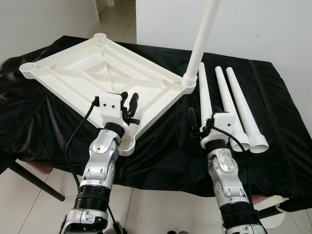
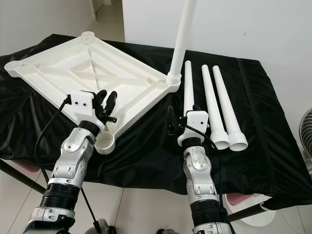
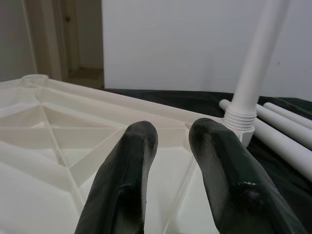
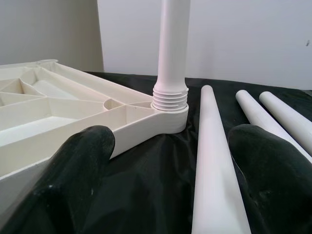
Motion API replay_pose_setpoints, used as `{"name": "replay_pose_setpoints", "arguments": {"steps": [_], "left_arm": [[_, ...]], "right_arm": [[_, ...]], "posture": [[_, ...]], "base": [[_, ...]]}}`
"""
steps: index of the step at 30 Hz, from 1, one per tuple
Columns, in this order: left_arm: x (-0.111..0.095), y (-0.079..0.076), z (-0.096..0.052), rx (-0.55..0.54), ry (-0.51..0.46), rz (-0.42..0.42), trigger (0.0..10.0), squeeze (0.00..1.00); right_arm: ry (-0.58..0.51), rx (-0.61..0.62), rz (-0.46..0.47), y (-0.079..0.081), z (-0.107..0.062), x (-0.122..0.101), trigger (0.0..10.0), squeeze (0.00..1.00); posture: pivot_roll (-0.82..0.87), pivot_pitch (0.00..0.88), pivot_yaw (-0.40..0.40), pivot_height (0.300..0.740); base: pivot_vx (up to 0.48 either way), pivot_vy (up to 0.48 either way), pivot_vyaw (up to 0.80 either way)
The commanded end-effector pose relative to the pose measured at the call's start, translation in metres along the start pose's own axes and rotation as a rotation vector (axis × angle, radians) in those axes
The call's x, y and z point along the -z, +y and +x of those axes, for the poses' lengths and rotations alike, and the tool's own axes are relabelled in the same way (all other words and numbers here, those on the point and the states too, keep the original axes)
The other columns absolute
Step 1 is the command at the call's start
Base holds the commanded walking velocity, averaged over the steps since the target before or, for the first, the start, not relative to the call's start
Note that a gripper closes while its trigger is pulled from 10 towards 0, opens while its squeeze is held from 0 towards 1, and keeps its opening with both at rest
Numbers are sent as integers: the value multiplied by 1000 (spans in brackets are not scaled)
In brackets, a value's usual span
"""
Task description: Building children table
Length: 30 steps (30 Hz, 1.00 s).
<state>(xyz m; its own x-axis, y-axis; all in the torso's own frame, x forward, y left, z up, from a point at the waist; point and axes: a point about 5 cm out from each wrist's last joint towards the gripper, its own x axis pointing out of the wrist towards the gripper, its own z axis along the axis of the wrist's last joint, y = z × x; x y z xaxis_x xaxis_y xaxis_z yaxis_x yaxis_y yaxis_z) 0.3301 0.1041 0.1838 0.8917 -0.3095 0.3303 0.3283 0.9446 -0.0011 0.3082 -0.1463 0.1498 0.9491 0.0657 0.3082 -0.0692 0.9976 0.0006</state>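
The upright leg runs out past the top edge, and the right gripper covers the nearest loose leg's wide end.

A black cloth covers the support, bearing an upturned white tabletop and three loose legs.

I note a black cloth covering the work surface, creased and hanging over the near edge. Beneath it at near left I see a dark diagonal leg and a pinkish edge. The floor is pale tile. A white wall stands at the far side, with a doorway at far left. A fan sits at the right edge.
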Motion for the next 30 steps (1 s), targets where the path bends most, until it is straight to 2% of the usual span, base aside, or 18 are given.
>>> {"name": "replay_pose_setpoints", "arguments": {"steps": [1, 4, 12, 17, 18, 20, 24, 25, 30], "left_arm": [[3, -2, -2, 31, -2, 11, 10000, 0], [4, -2, -3, 45, -6, 28, 10000, 0], [0, 1, -8, 55, -15, 6, 10000, 0], [-4, 5, -10, 56, -30, 20, 10000, 0], [-4, 5, -10, 55, -32, 23, 10000, 0], [-3, 5, -10, 55, -34, 20, 10000, 0], [-3, 5, -11, 50, -35, 15, 10000, 0], [-3, 5, -12, 44, -36, 14, 10000, 0], [-4, 7, -11, 17, -35, 18, 10000, 0]], "right_arm": [[4, 14, 9, 0, 0, 1, 10000, 0], [6, 31, 7, -1, 0, 2, 10000, 0], [17, 66, -23, -7, 0, 2, 10000, 0], [8, 39, 0, -3, 1, 2, 10000, 0], [8, 31, 5, -1, 1, 2, 10000, 584], [7, 24, 3, 0, 2, 1, 10000, 612], [6, 15, 1, 1, 3, 1, 10000, 545], [4, 10, -4, 1, 3, 0, 10000, 0], [2, 3, -10, 0, 3, -1, 10000, 0]], "posture": [[115, 78, -18, 740], [115, 78, -18, 740], [119, 83, -7, 740], [128, 84, -16, 740], [123, 82, -21, 740], [121, 82, -22, 740], [115, 81, -25, 740], [105, 83, -28, 740], [97, 89, -20, 740]], "base": [[0, 0, 0], [0, 0, 0], [0, 0, 0], [0, 0, 0], [0, 0, 0], [0, 0, 0], [0, 0, 0], [0, 0, 0], [0, 0, 0]]}}
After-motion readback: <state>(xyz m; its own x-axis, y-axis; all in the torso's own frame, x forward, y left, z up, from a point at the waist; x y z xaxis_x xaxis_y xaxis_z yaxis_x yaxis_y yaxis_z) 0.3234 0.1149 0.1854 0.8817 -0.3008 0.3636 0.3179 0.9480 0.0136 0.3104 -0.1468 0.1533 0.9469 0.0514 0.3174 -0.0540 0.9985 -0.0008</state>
